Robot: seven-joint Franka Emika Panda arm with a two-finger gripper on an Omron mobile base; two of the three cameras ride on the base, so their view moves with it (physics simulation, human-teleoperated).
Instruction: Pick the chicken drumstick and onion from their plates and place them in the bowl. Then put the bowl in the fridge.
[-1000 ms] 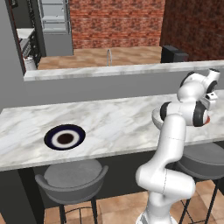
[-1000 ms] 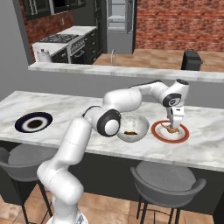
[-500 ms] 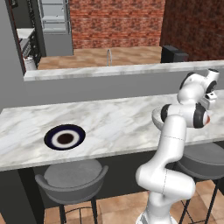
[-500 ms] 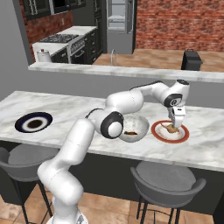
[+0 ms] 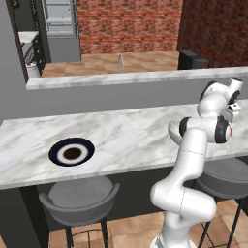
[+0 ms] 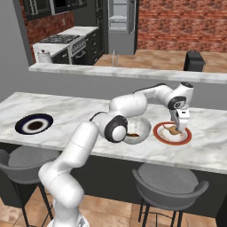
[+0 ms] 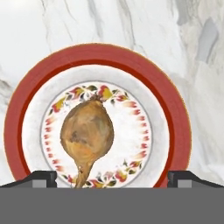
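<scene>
Going left to right, you have the navy plate [image 6: 34, 124] bare at the far left of the worktop [image 6: 80, 111], then the bowl [image 6: 135, 130] near the middle with something brown in it (likely the drumstick, too small to be sure), then the red plate [image 6: 172, 133] just beside the bowl. The onion [image 7: 87, 133] sits in the middle of the red plate. Your claw [image 6: 178, 128] hangs right over it, fingers spread wide, gripping nothing.

Watch the descent. The onion is round and smooth, so if you close off-centre it will likely squirt out sideways and roll across the plate, or off it. In the hand view it lies left of the midline between the fingertips [image 7: 41, 178], so one finger may land first and nudge it. Come down too deep and the tips hit the plate.

The hand view gives you that offset, the onion's stalk and the plate's flowered ring; the right base view gives claw height and the bowl next door. In the left base view the arm's own bulk covers bowl and red plate, but the navy plate [image 5: 72, 151] and the fridge [image 5: 59, 29] far behind are plain.
</scene>
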